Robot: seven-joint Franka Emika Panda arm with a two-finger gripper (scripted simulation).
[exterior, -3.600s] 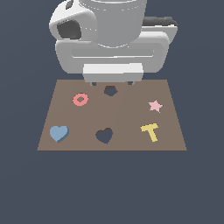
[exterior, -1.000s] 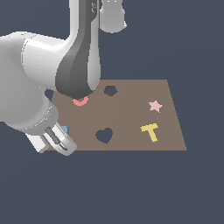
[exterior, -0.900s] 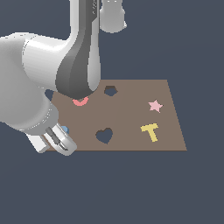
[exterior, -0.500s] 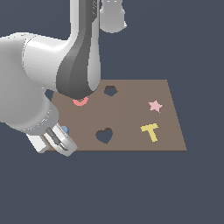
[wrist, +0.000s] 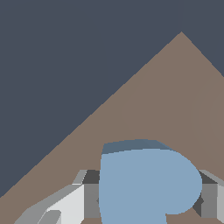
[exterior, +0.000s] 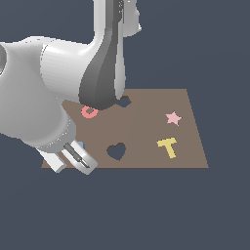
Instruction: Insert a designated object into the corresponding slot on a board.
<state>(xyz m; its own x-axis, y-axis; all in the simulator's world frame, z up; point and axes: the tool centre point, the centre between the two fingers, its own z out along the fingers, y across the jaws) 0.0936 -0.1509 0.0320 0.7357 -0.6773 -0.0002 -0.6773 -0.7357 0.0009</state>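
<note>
The light-blue heart block [wrist: 146,183] fills the wrist view, lying on the brown board [wrist: 175,96]. My gripper [wrist: 148,199] straddles it, one finger [wrist: 89,197] against each side, shut on it. In the exterior view the gripper [exterior: 73,156] is low over the board's [exterior: 146,129] near corner at the exterior view's left. Only a sliver of the heart block [exterior: 80,145] shows behind the fingers there. The dark heart-shaped slot [exterior: 116,151] lies a short way toward the exterior view's right, apart from the gripper.
A pink ring [exterior: 89,112] and a dark pentagon hole [exterior: 123,102] sit at the board's far side, partly covered by my arm. A pink star [exterior: 173,117] and a yellow T [exterior: 167,146] lie at the exterior view's right.
Since 3.6 s ago my arm swung down over the heart block at the board's near corner. Over the last second my arm has shifted slightly toward the exterior view's right.
</note>
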